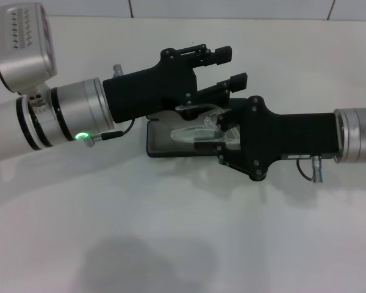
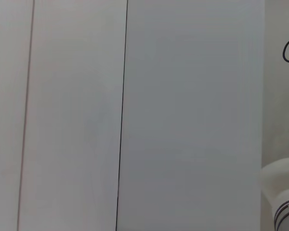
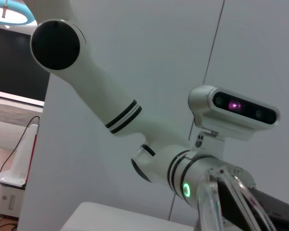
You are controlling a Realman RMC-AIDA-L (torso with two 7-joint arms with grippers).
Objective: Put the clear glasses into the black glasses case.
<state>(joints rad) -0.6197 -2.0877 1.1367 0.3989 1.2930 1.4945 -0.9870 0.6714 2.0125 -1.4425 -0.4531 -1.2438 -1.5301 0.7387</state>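
The black glasses case (image 1: pixel 161 145) lies open on the white table at the centre of the head view, its grey lining showing. The clear glasses (image 1: pixel 195 131) hang well above the case's right half, with my right gripper (image 1: pixel 218 135) reaching in from the right and shut on them. A clear arm of the glasses (image 3: pixel 209 204) shows close up in the right wrist view. My left gripper (image 1: pixel 229 68) comes in from the left, over the case's far edge, open with nothing between its fingers.
The white table (image 1: pixel 183 232) stretches toward me, and a tiled wall (image 1: pixel 232 7) runs along its far edge. The left wrist view shows mostly wall panels (image 2: pixel 183 115). The right wrist view shows my left arm (image 3: pixel 111 113) and its wrist camera (image 3: pixel 236 108).
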